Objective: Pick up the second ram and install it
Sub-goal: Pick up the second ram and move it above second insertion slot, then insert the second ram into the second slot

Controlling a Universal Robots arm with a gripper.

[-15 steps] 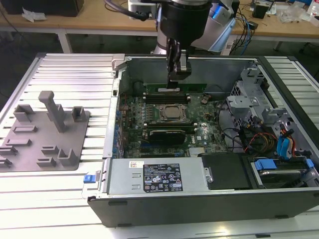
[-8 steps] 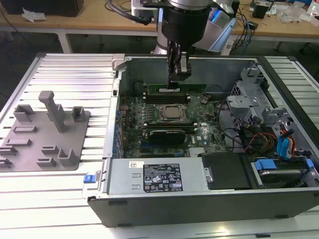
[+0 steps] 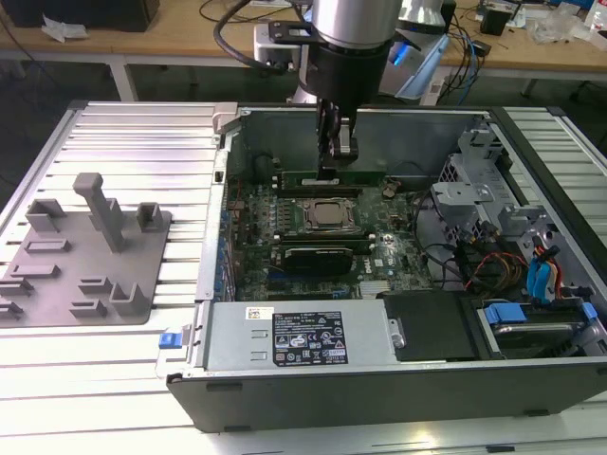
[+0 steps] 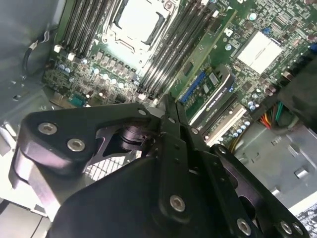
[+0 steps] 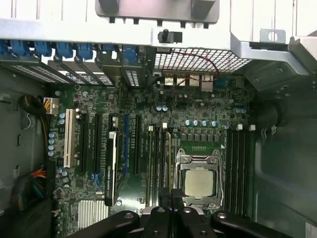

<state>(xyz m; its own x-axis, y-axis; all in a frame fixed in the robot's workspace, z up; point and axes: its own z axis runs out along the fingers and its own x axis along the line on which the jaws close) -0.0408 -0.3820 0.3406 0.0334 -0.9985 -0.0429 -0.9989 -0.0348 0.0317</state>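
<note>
Gripping: the arm's gripper (image 3: pixel 334 163) reached straight down into the open computer case (image 3: pixel 379 393), its two dark fingers drawn almost together, pinching the top edge of the second ram (image 3: pixel 308 176).
Second ram: a long green stick held on its edge in the air above the row of memory slots just beside the processor (image 3: pixel 329 215), on the side nearer the graphics card. In the first wrist view it (image 5: pixel 168 153) appeared edge-on, a thin strip running out from between the fingertips, parallel to the neighbouring slots.
Seating: the stick was not yet down in its slot.
Processor: a square silver chip sat in its metal frame at the middle of the green motherboard (image 3: pixel 389 251).
Graphics card: a long black card (image 3: pixel 318 254) stood on the same side of the processor, well apart from the gripper.
Tray: a grey plastic tray (image 3: pixel 85 275) with upright posts lay on the slatted metal table (image 3: pixel 114 133), toward the exterior view's left, outside the case.
</note>
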